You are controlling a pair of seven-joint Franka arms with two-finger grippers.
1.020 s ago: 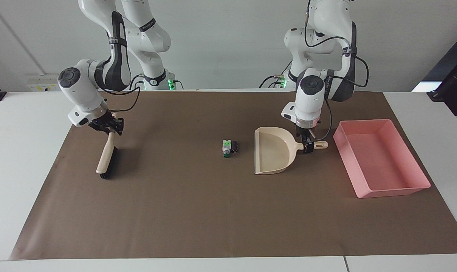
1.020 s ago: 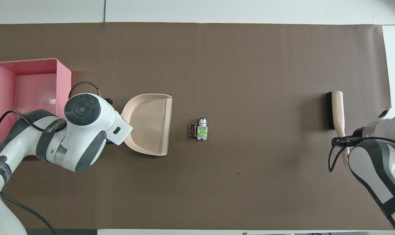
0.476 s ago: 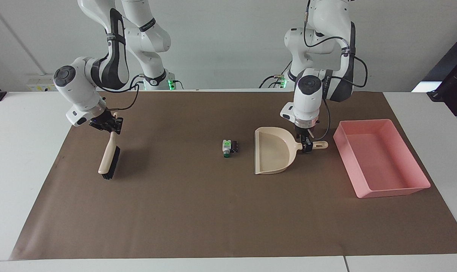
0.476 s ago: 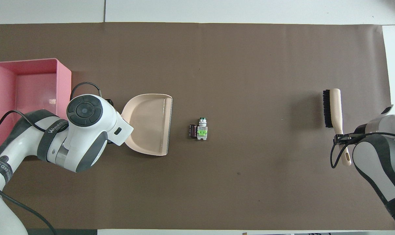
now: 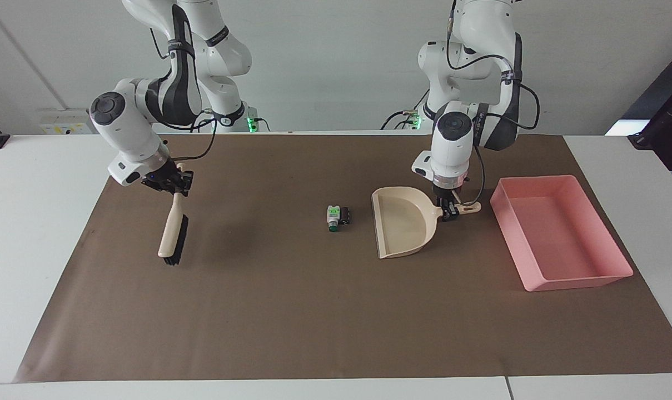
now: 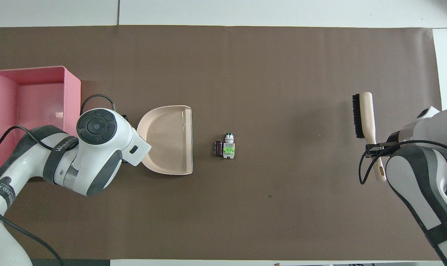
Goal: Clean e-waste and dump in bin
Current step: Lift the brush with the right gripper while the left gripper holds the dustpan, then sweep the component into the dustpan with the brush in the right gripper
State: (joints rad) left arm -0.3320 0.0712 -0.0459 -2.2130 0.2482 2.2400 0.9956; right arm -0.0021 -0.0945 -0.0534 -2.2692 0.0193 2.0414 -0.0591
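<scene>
Facing the robots from across the worktop [image 5: 35, 233], we see the pink bin [image 5: 602, 276] standing on the brown mat [image 5: 313, 322] at the left arm's end, with nothing visible inside it. Just beside it, toward the middle, the beige dustpan [image 5: 402, 230] has its mouth turned toward the e-waste [image 5: 338, 216], and its pan also looks bare. Our left gripper [image 5: 451, 213] is closing around the dustpan's handle. The e-waste, a white part with green markings and a small black piece touching it, lies on the mat near the middle, close to the dustpan's mouth but apart from it. At the right arm's end, our right gripper [image 5: 172, 185] is closed around the handle of the brush [image 5: 173, 236], which hangs tilted with its black bristles low over the mat, well apart from the e-waste. Nothing lies on the mat between brush and e-waste.

Looking down from above, we find the bin [image 6: 72, 96] partly covered by the left arm, its visible floor bare. The dustpan [image 6: 169, 140] sits between the bin and the e-waste [image 6: 225, 147], its straight lip toward the parts; the left gripper itself is hidden under the arm's wrist. The brush [image 6: 365, 116] shows its bristles turned toward the e-waste, with the right gripper [image 6: 375, 147] pinching its handle.
</scene>
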